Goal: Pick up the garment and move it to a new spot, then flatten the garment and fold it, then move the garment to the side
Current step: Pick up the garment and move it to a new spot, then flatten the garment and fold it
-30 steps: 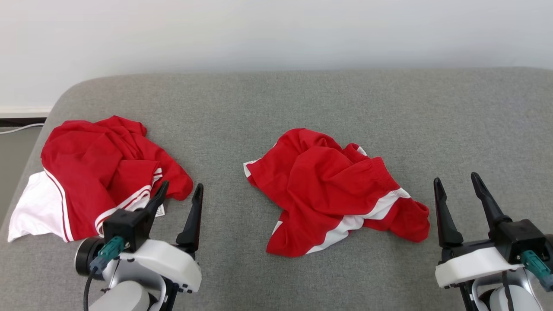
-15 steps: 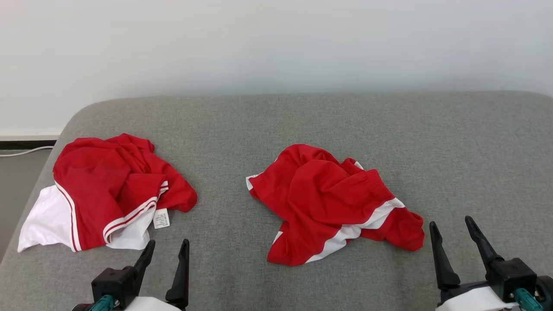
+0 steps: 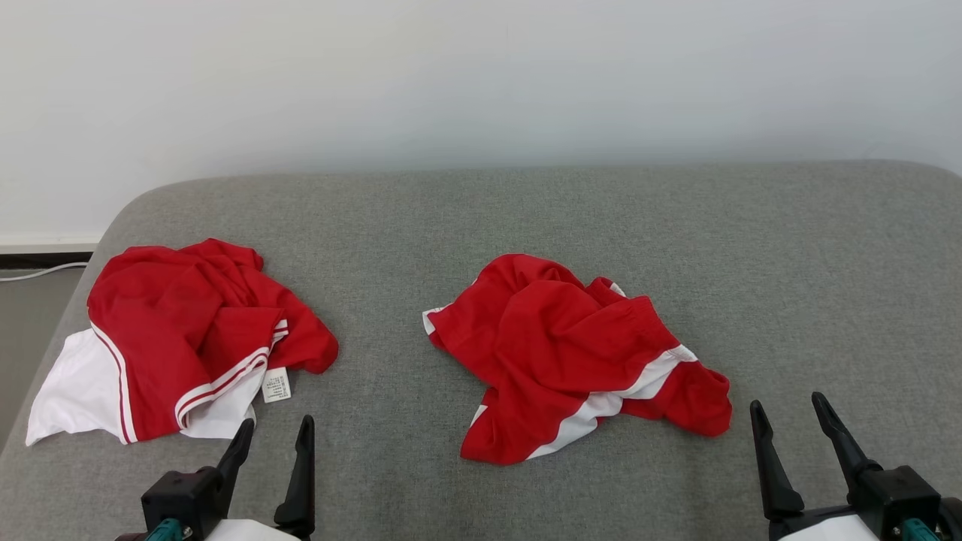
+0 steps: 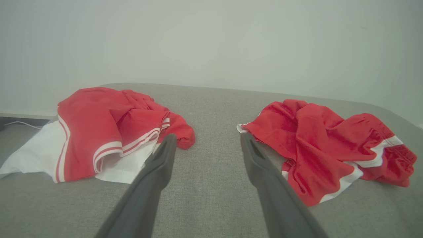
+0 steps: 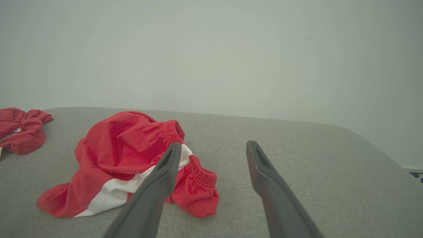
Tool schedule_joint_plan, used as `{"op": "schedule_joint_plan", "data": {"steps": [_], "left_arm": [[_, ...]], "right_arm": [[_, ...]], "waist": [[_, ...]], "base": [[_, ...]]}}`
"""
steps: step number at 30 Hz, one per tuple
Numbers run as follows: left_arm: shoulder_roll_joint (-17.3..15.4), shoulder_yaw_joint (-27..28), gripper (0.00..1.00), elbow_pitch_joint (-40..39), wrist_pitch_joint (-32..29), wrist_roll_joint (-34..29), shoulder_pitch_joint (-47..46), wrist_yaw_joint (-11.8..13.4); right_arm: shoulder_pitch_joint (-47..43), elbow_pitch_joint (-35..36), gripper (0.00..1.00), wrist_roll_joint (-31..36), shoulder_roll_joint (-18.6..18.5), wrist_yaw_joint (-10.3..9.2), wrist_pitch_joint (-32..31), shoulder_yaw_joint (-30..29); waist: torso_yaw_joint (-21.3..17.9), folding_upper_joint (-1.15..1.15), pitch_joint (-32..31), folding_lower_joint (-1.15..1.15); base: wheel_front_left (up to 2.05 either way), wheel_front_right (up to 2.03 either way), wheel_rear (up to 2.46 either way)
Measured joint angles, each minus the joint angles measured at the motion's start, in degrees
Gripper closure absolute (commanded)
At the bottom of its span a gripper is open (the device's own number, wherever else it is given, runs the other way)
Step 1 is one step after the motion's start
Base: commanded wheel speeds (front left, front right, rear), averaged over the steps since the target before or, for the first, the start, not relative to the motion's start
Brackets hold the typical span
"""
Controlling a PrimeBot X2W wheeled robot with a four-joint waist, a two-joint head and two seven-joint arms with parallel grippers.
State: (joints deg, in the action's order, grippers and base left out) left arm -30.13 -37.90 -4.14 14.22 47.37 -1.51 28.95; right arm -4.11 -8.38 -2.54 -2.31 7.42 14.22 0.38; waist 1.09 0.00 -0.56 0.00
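A crumpled red garment with white panels (image 3: 571,357) lies in a heap at the middle of the grey cushion; the same garment (image 4: 324,145) (image 5: 132,158) shows in both wrist views. My left gripper (image 3: 275,437) (image 4: 205,140) stands open low at the front left, nothing between its fingers, short of the cloth. My right gripper (image 3: 788,413) (image 5: 213,148) is open at the front right, just right of the garment's elastic edge and clear of it.
A second red and white garment (image 3: 176,338) (image 4: 109,132) with a white label lies at the cushion's left end. The grey cushion (image 3: 526,218) ends at a white wall behind. A cable runs on the floor past the left edge (image 3: 37,272).
Both arms have drawn back toward the bottom of the head view, showing less of themselves. The head camera has tilted, so the whole scene sits lower. Both garments lie unmoved.
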Motion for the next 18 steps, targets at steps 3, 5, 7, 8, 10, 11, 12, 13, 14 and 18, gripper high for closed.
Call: {"op": "schedule_joint_plan", "data": {"steps": [3, 5, 7, 8, 10, 11, 12, 13, 14, 18], "left_arm": [[-0.1, 0.2, 0.0, 0.0, 0.0, 0.0, 0.1, -0.2], [-0.1, 0.2, 0.0, 0.1, 0.0, 0.0, 0.1, -0.2], [-0.1, 0.2, 0.0, 0.1, 0.0, 0.0, 0.1, -0.2], [-0.1, 0.2, 0.0, 0.1, 0.0, 0.0, 0.1, -0.2], [-0.1, 0.2, 0.0, 0.2, 0.0, 0.0, 0.1, -0.3], [-0.1, 0.3, 0.0, 0.2, 0.0, 0.0, 0.1, -0.4], [-0.1, 0.3, 0.0, 0.2, 0.0, 0.0, 0.1, -0.6], [-0.1, 0.4, 0.0, 0.3, 0.0, 0.0, 0.1, -0.7], [-0.1, 0.4, 0.0, 0.3, 0.0, 0.0, 0.1, -0.7], [-0.1, 0.4, 0.0, 0.4, 0.0, 0.0, 0.1, -0.7]], "right_arm": [[0.0, 0.0, 0.0, -0.1, 0.0, 0.0, 0.0, 0.2], [0.0, 0.0, 0.0, -0.1, 0.0, 0.0, 0.0, 0.3], [0.0, 0.0, 0.0, -0.2, 0.0, 0.0, 0.0, 0.3], [0.0, 0.0, 0.0, -0.3, 0.0, 0.0, 0.0, 0.4], [0.0, 0.0, 0.0, -0.6, 0.0, 0.0, 0.0, 0.4], [0.0, 0.0, 0.0, -0.6, 0.0, 0.0, 0.0, 0.4], [0.0, 0.0, 0.0, -0.7, 0.0, 0.0, 0.0, 0.4], [0.0, 0.0, 0.0, -0.7, 0.0, 0.0, 0.0, 0.4], [0.0, 0.0, 0.0, -0.7, 0.0, 0.0, 0.0, 0.4], [0.0, 0.0, 0.0, -0.7, 0.0, 0.0, 0.0, 0.7]], "waist": [[0.0, 0.0, 0.1, 0.0], [0.0, 0.0, 0.1, 0.0], [0.1, 0.0, 0.1, 0.0], [0.1, 0.0, 0.1, 0.0], [0.1, 0.0, 0.1, 0.0], [0.1, 0.0, 0.1, 0.0], [0.1, 0.0, 0.1, 0.0], [0.1, 0.0, 0.1, 0.0], [0.1, 0.0, 0.2, 0.0], [0.1, 0.0, 0.3, 0.0]], "base": [[0.0, 0.0, 0.0], [0.0, 0.0, 0.0], [0.0, 0.0, 0.0], [0.0, 0.0, 0.0], [0.0, 0.0, 0.0], [0.0, 0.0, 0.0], [0.0, 0.0, 0.0], [0.0, 0.0, 0.0], [0.0, 0.0, 0.0], [0.0, 0.0, 0.0]]}}
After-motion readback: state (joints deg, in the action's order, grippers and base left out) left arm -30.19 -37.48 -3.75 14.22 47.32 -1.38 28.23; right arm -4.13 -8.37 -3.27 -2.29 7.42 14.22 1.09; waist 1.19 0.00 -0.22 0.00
